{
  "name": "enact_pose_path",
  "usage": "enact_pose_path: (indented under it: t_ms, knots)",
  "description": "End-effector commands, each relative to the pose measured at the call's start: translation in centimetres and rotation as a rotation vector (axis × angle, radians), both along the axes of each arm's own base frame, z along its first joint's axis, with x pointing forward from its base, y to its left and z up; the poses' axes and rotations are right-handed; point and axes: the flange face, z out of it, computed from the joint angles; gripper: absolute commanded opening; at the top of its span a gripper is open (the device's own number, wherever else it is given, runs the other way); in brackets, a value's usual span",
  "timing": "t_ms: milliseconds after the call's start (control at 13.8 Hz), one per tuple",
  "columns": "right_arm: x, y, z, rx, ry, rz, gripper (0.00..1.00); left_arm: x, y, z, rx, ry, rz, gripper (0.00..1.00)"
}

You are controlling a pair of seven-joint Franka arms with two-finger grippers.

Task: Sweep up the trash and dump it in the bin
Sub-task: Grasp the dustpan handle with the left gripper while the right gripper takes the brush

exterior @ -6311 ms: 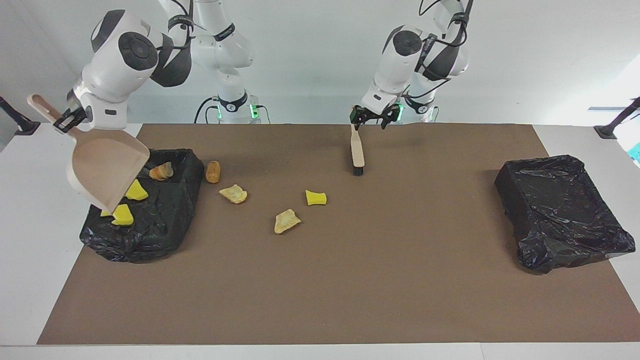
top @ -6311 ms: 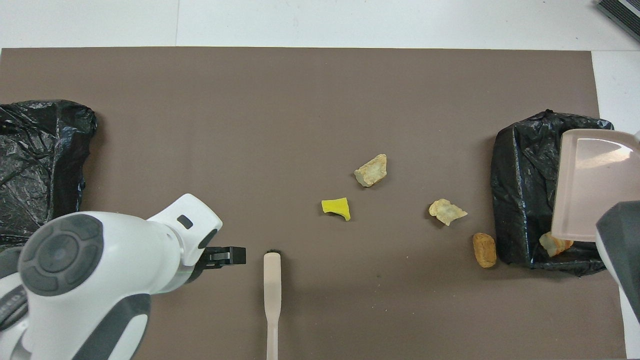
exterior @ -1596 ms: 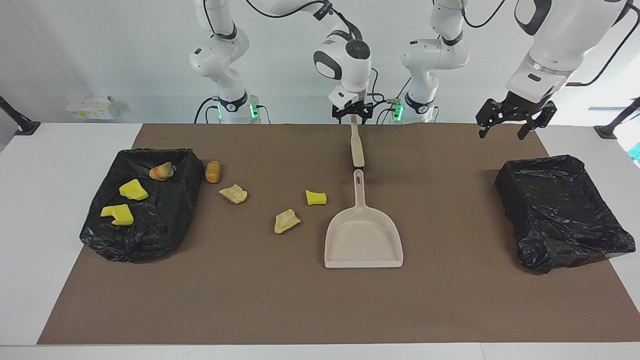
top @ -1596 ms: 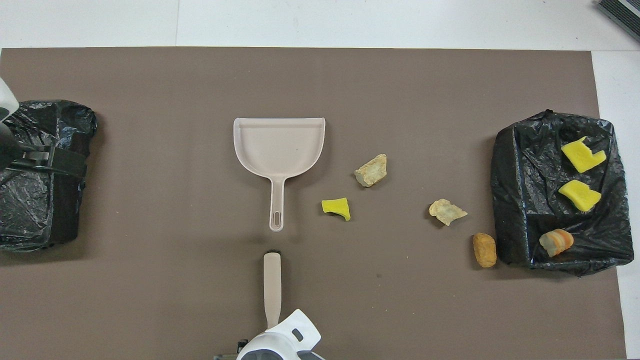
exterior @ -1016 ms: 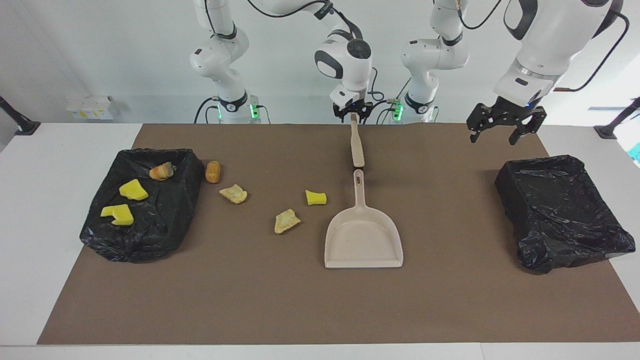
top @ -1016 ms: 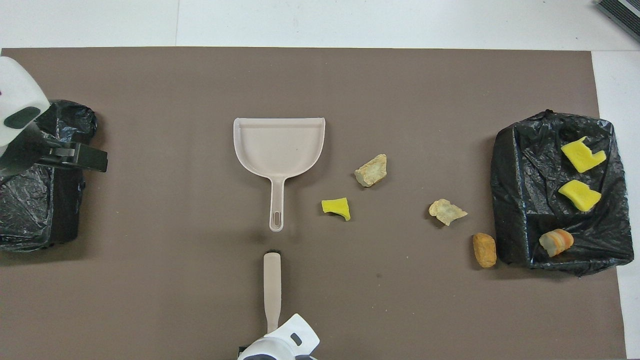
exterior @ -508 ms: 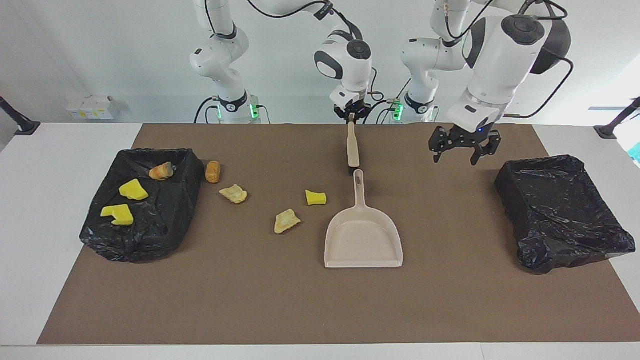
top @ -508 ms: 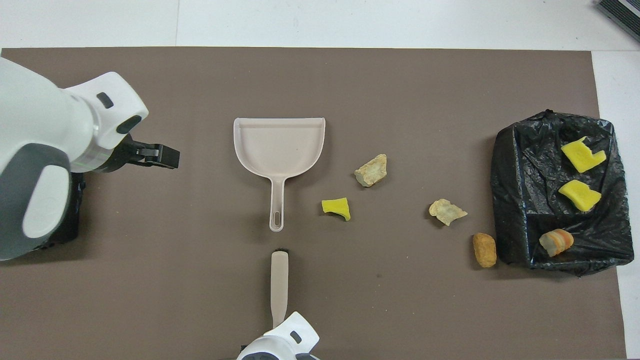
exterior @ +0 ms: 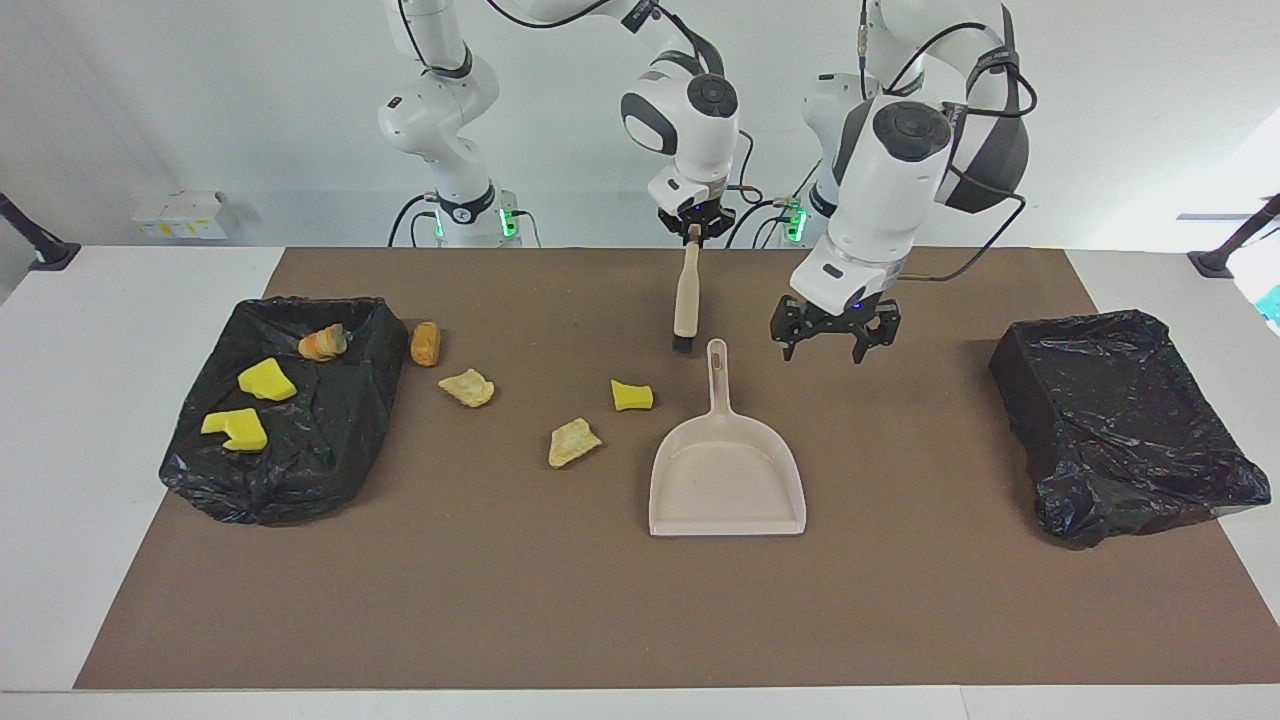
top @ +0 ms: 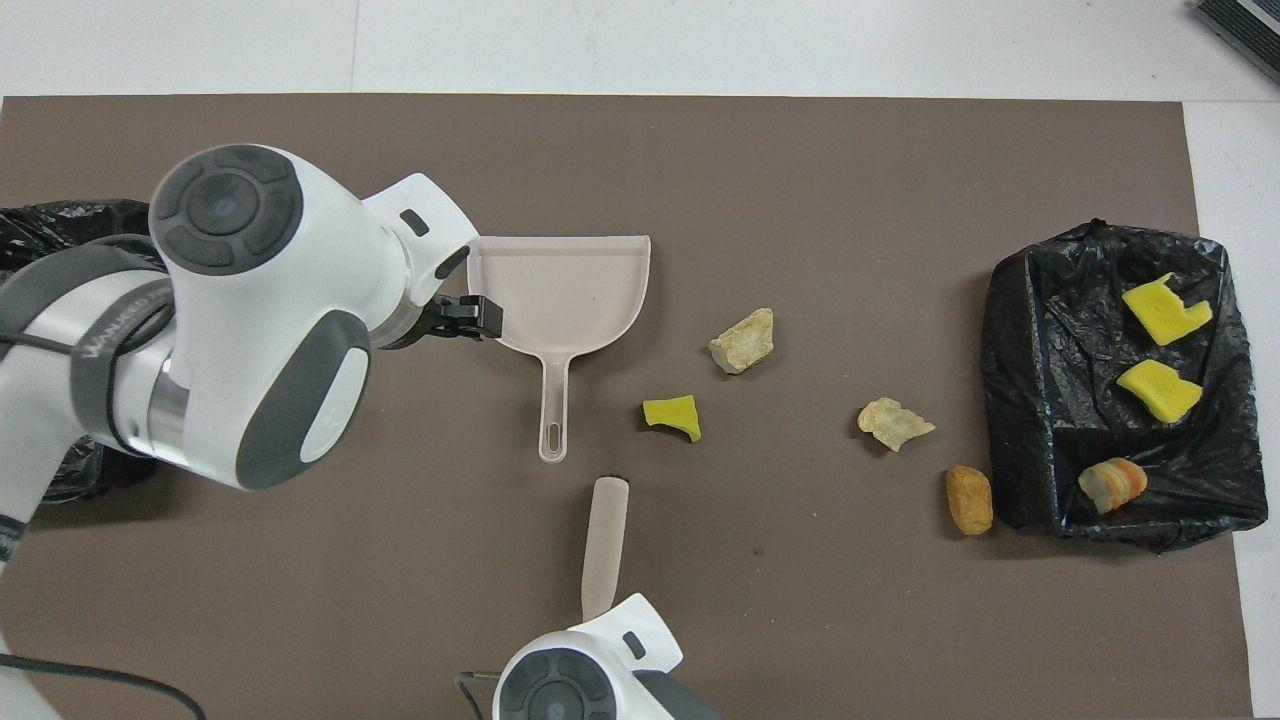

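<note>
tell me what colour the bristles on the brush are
Black, below a beige handle; the brush bristles show best in the facing view.

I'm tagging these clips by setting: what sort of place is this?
Most likely a robotics lab: two arms at a white table under a brown mat, with foam mock trash, a dustpan and bag-lined bins.

White table (exterior: pixel 60 420) covered by a brown mat (exterior: pixel 620 600). Plain pale wall (exterior: pixel 150 100) rises along the robots' edge. Even, diffuse light; small white box (exterior: pixel 180 213) at the wall.
</note>
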Motion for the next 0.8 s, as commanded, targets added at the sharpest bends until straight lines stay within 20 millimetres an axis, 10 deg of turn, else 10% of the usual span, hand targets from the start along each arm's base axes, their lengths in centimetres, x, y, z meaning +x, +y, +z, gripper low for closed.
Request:
enact_pose_path:
  t_ms: [0, 725]
  knots:
    - [2.1, -5.1, 4.4, -0.018, 0.016, -0.059, 0.00, -0.2, -1.5, -3.5, 0.001, -0.018, -0.001, 1.00]
    - [10.4, -21.9, 2.3, -0.353, 0.130, -0.183, 0.00, -4.3, -7.7, -10.3, -0.005, -0.006, 0.011, 1.00]
